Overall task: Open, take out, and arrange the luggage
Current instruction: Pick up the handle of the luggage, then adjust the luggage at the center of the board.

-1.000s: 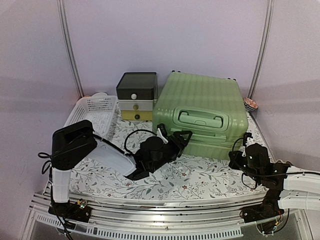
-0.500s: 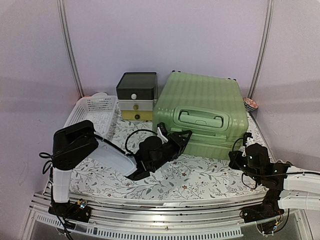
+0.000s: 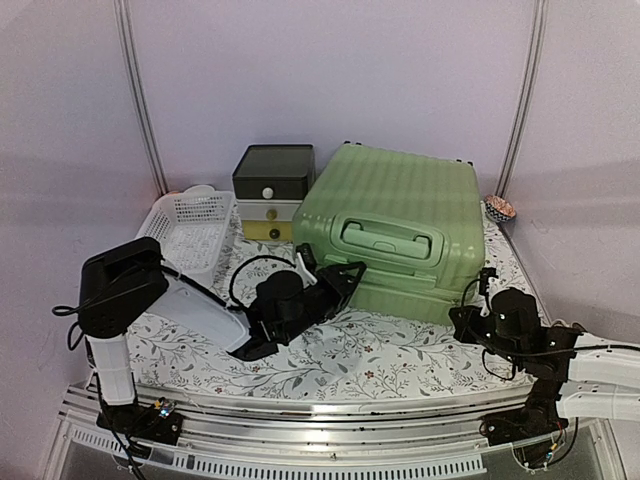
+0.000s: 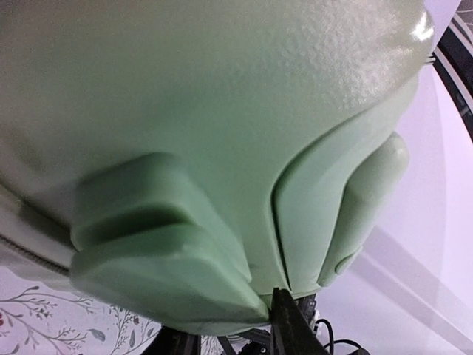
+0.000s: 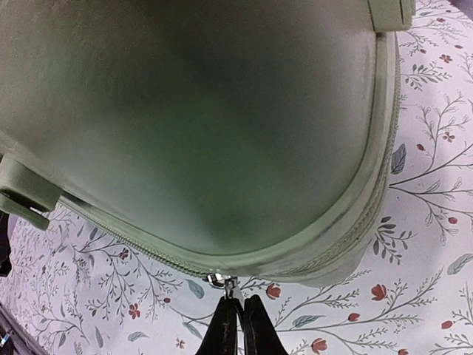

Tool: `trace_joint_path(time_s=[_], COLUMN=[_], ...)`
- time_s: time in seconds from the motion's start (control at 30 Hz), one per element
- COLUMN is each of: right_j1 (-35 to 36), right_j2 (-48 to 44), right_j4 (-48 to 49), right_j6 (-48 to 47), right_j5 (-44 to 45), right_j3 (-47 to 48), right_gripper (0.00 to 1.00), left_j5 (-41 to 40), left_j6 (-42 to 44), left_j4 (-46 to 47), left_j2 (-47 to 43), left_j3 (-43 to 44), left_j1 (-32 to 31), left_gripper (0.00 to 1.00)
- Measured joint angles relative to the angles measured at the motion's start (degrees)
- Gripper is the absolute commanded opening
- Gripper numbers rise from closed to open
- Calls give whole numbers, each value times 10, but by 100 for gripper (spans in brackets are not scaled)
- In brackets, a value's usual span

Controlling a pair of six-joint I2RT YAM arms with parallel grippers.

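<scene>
- The luggage (image 3: 400,230) is lying flat at centre-right of the top view, handle side facing the arms, on the floral table cover (image 3: 400,365).
- Shell halves are sitting together and the zipper line along the near edge looks closed. No lining or contents are showing.
- Judgement: the task is at its opening step. Unzipping, lifting the lid, taking things out and arranging them are all left to do.
- The right arm is reaching low from the lower right. The right gripper (image 5: 235,307) is pressed together, pinching the zipper pull (image 5: 222,282) at the suitcase's near right corner.
- The left arm is stretching across from the lower left. The left gripper (image 3: 335,276) is sitting at the near left corner by a moulded foot (image 4: 159,259). It is gripping the suitcase.
</scene>
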Motion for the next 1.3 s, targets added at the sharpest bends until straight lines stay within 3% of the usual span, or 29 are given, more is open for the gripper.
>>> trace_joint_path(time_s=[0.57, 1.3], right_j1=[7, 7], right_j2=[-65, -31], right_j4=[-98, -119], right_j6=[80, 8], right_j5=[-21, -41], right_j3=[22, 54], right_gripper=[3, 4], left_j5=[26, 56], left_j6=[11, 23], left_j4=[-5, -103], left_j2=[-83, -234], left_j3=[-93, -200], left_j1=[18, 35], left_gripper=[0, 0])
